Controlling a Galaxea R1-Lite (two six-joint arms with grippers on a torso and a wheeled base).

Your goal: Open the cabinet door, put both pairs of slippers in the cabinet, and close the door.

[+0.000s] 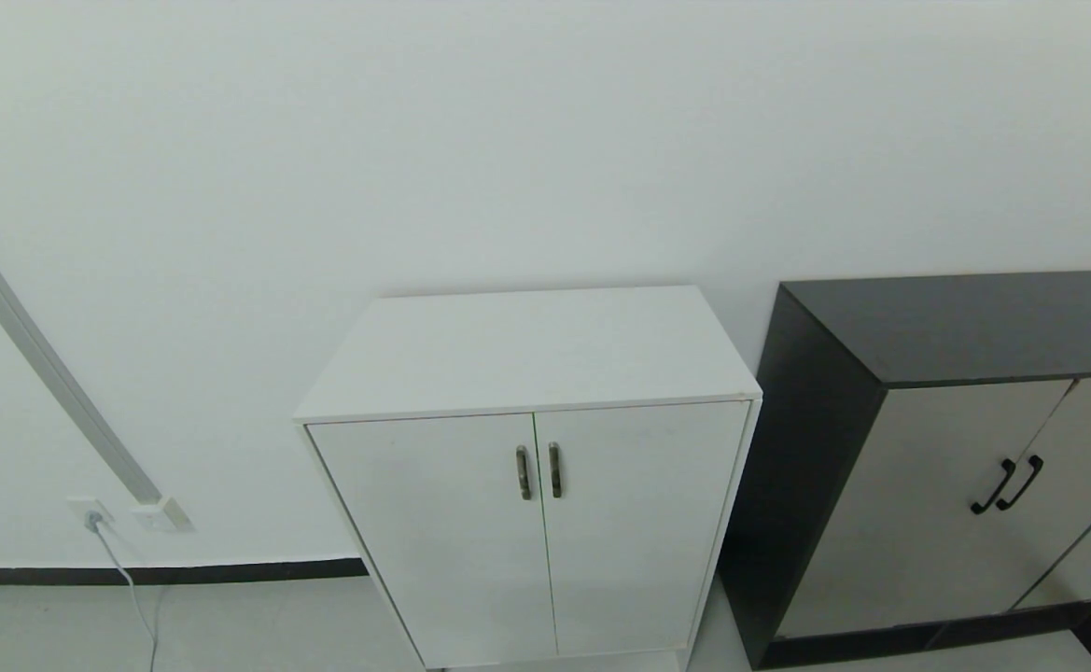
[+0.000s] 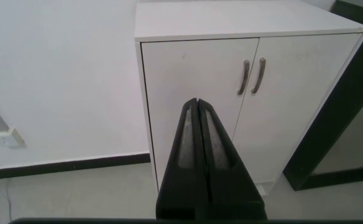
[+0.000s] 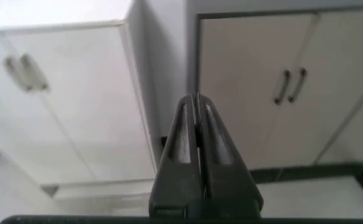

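Against the wall, white two-door board cabinet stands shut. Doors likely rigid, light-swinging; take the slim grey metal handle at the centre seam. Left gripper, right gripper clenched, empty.

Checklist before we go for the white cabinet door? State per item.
1. Both doors of the white cabinet are shut, ready to open: ok.
2. The handles are unobstructed, side by side at the door seam: ok.
3. The left gripper is shut and empty; it must open to take a handle: not ok.
4. The right gripper is shut and empty: not ok.
5. Door swing room beside the dark cabinet: cannot tell.
6. Where the slippers are: cannot tell.
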